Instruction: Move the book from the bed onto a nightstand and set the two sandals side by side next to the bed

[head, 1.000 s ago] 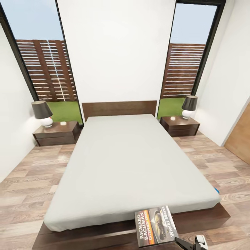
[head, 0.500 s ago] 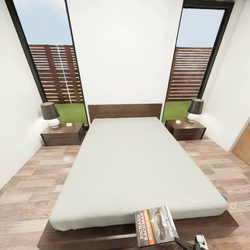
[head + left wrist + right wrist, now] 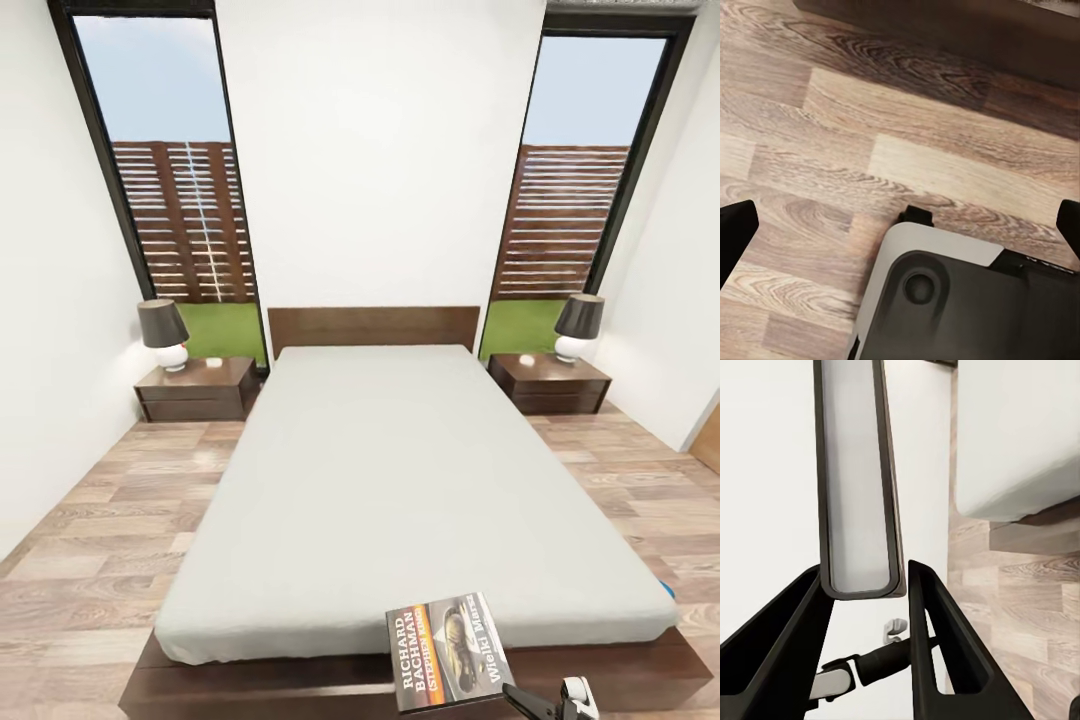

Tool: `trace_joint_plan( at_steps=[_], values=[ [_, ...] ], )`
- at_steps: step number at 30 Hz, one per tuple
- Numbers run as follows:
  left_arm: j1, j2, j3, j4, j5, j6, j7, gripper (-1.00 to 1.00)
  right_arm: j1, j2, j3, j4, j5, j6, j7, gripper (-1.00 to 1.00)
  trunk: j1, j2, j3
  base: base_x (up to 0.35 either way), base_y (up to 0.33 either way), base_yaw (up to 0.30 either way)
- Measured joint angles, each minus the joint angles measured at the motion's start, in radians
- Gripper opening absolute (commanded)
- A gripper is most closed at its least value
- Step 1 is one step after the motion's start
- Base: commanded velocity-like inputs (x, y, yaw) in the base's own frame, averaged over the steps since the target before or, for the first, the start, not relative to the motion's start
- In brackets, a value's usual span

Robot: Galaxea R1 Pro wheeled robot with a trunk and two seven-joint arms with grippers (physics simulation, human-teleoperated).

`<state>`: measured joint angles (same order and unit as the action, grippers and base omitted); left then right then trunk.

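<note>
The book (image 3: 447,650), dark with an orange band and "RICHARD BACHMAN" lettering, hangs in front of the foot of the bed (image 3: 400,470), off the mattress. My right gripper (image 3: 512,690) is shut on its lower corner. The right wrist view has the book (image 3: 859,480) edge-on, clamped between the two black fingers (image 3: 937,637). A nightstand (image 3: 196,385) stands left of the headboard and another nightstand (image 3: 548,380) right of it. A blue sliver of a sandal (image 3: 668,592) pokes out on the floor by the bed's right side. My left gripper (image 3: 900,225) is open over the wood floor.
Each nightstand carries a lamp, one on the left (image 3: 165,335) and one on the right (image 3: 578,325). Tall dark-framed windows (image 3: 170,190) flank the white wall. Plank floor runs along both sides of the bed. My own base (image 3: 967,307) lies under the left gripper.
The whole head view has shifted: the bed, nightstands and windows sit lower and more to the right. The book and right gripper hold the same spot in the picture.
</note>
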<state>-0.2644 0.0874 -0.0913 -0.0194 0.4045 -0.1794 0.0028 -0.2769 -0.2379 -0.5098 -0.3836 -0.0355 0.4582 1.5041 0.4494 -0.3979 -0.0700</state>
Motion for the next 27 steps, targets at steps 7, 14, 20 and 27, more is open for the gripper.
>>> trace_joint_plan(
  at_steps=[7,14,20,27],
  values=[
    [0.000,0.000,0.000,0.000,0.000,0.000,0.000,1.00,0.000,0.000,-0.002,0.003,-0.005,-0.055,-0.005,-1.00,0.000,0.000,0.010,0.000,0.000,0.094],
    [0.000,0.000,0.000,0.000,0.000,0.000,0.000,1.00,0.000,-0.001,-0.005,0.012,-0.008,-0.082,-0.005,-1.00,0.000,0.000,0.019,0.000,0.000,0.086],
    [0.000,0.000,0.000,0.000,0.000,0.000,0.000,1.00,0.000,0.000,-0.007,0.014,-0.009,-0.085,-0.005,-1.00,0.000,0.000,0.025,0.000,0.000,0.062],
    [0.000,0.000,0.000,0.000,0.000,0.000,0.000,1.00,0.000,0.000,-0.009,0.015,-0.012,-0.086,-0.004,-1.00,0.000,0.000,0.027,0.000,0.000,0.013]
  ],
)
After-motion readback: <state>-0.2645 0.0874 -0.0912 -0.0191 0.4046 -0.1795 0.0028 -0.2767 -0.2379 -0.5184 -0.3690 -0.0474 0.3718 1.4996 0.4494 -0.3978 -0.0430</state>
